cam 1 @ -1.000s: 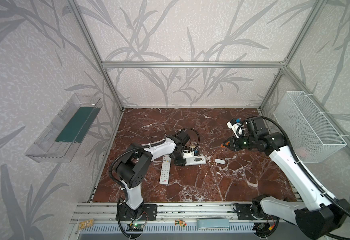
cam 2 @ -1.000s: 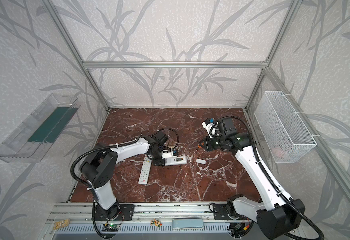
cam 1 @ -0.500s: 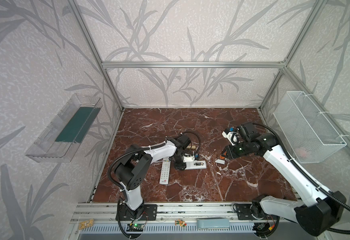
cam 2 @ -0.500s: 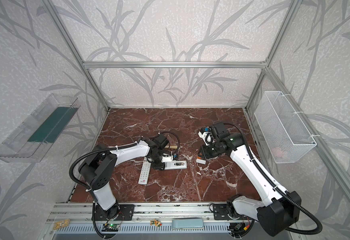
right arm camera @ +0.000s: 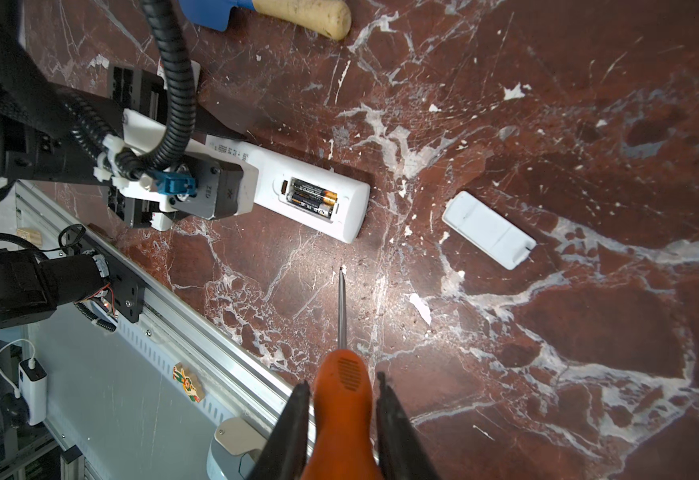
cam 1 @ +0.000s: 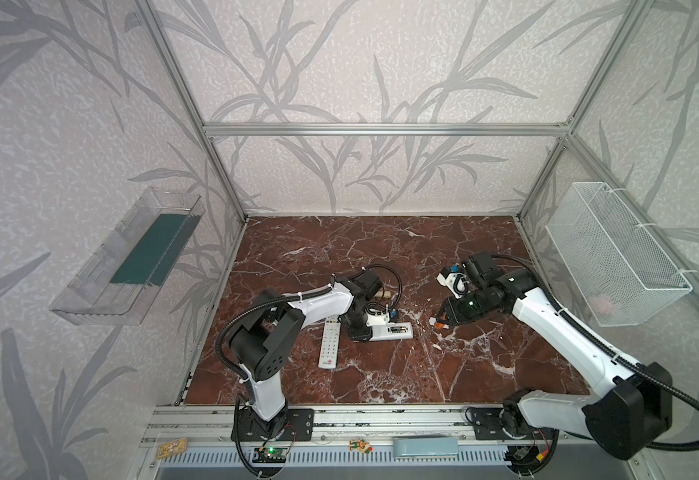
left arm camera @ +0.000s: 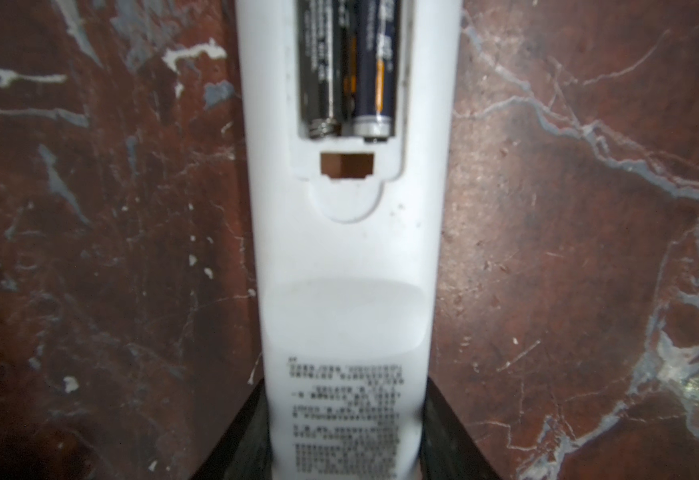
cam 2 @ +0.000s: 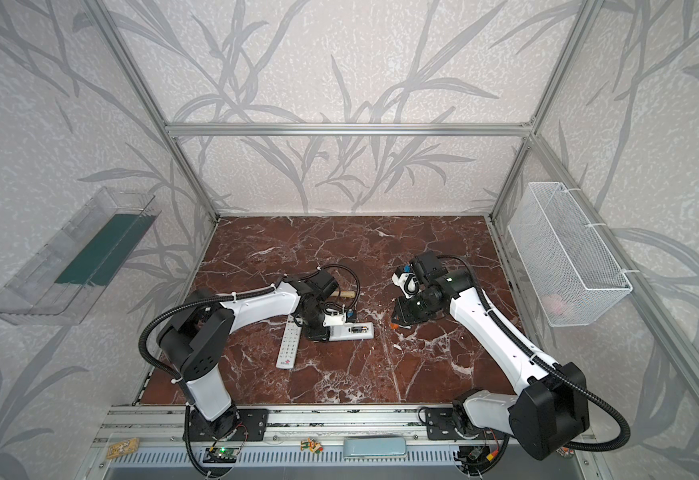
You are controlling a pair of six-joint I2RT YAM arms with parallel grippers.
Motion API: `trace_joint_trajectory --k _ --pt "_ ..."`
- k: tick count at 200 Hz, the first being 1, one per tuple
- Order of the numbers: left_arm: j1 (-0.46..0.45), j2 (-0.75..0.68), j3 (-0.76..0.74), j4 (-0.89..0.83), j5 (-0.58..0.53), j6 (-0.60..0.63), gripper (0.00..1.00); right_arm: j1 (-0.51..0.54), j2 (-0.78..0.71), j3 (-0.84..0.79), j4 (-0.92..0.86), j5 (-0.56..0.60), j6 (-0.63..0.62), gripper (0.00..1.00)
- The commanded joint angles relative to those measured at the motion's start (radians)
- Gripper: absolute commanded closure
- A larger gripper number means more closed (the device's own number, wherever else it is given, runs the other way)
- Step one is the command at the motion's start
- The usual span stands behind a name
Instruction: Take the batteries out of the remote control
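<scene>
Left gripper (left arm camera: 345, 453) clamps the printed end of the white remote (cam 1: 381, 332), which lies back-up at the centre of the marble table (cam 1: 381, 374) in both top views. Right gripper (right arm camera: 341, 384), to the right of centre in those views, is clenched on the orange handle of a screwdriver (right arm camera: 341, 316); we see its tip near the remote but clear of it, over bare table.

Progress: we judge the opening step done. The compartment is uncovered, and the white cover (right arm camera: 489, 228) lies flat on the table, apart from the remote. The batteries (right arm camera: 312, 196), two dark cells side by side, both sit in the open compartment; none is out yet. What is left, as we read it, is prying out both cells. A second remote (cam 1: 329, 338) lies buttons-up beside the left arm, and its back is hidden from us.
</scene>
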Motion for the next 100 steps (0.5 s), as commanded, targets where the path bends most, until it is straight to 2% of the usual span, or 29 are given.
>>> trace_joint_trajectory --k 1,49,100 --pt "-0.023 -0.011 -0.02 -0.051 0.033 0.022 0.68 0.006 0.013 0.007 0.042 -0.018 0.017 0.98" --pt "-0.03 -0.01 -0.014 -0.047 0.023 -0.003 0.69 0.01 0.018 0.012 0.079 0.037 0.071 0.99" --pt "-0.037 -0.003 -0.009 -0.044 0.006 -0.016 0.71 0.01 0.015 -0.006 0.128 0.026 0.136 1.0"
